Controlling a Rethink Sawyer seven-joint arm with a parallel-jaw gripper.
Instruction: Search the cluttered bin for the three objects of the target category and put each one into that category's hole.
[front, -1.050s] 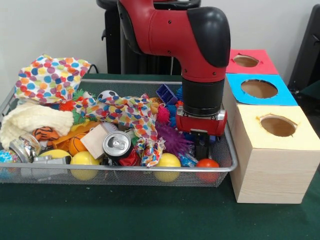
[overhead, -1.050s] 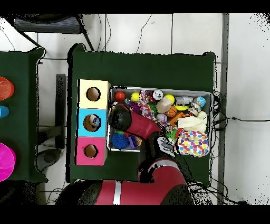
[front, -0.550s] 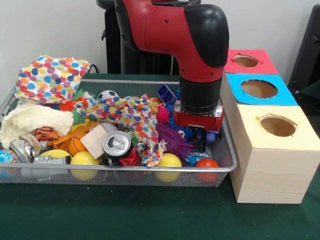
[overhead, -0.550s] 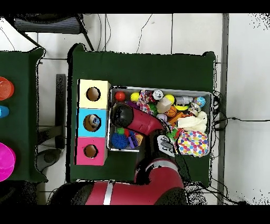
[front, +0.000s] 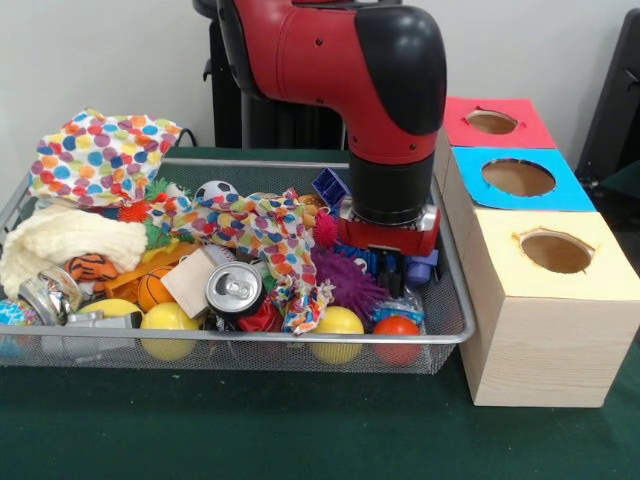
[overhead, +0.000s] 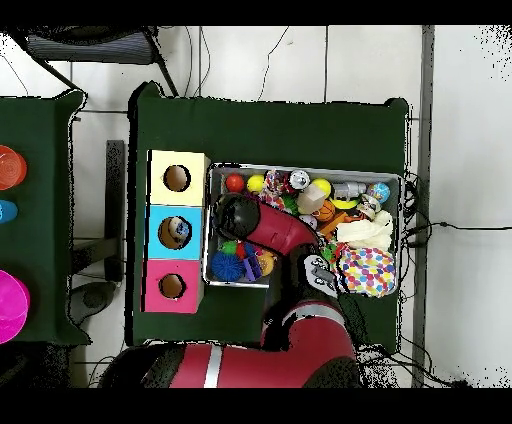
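Observation:
The wire mesh bin (front: 250, 339) is full of toys, cloths and a can. My gripper (front: 392, 277) hangs low inside its right end, over a purple spiky ball (front: 345, 278) and blue and purple pieces (front: 421, 268). A red ball (front: 397, 327) lies just in front of it at the bin's front rim, with a yellow ball (front: 337, 322) beside it. The three boxes with holes stand to the right: yellow (front: 556, 252), blue (front: 518, 177), red (front: 492, 122). In the overhead view the arm (overhead: 238, 215) hides the gripper, next to the red ball (overhead: 235, 183).
A drink can (front: 234, 288), a patterned cloth (front: 255, 225), a polka-dot cloth (front: 100, 155), a cream cloth (front: 60, 235), a small basketball (front: 152, 288) and another yellow ball (front: 168, 318) fill the bin's left and middle. The yellow box stands close against the bin's right wall.
The gripper has drawn back from the bin's front right corner toward the middle and lifted a little. The red ball has rolled slightly left.

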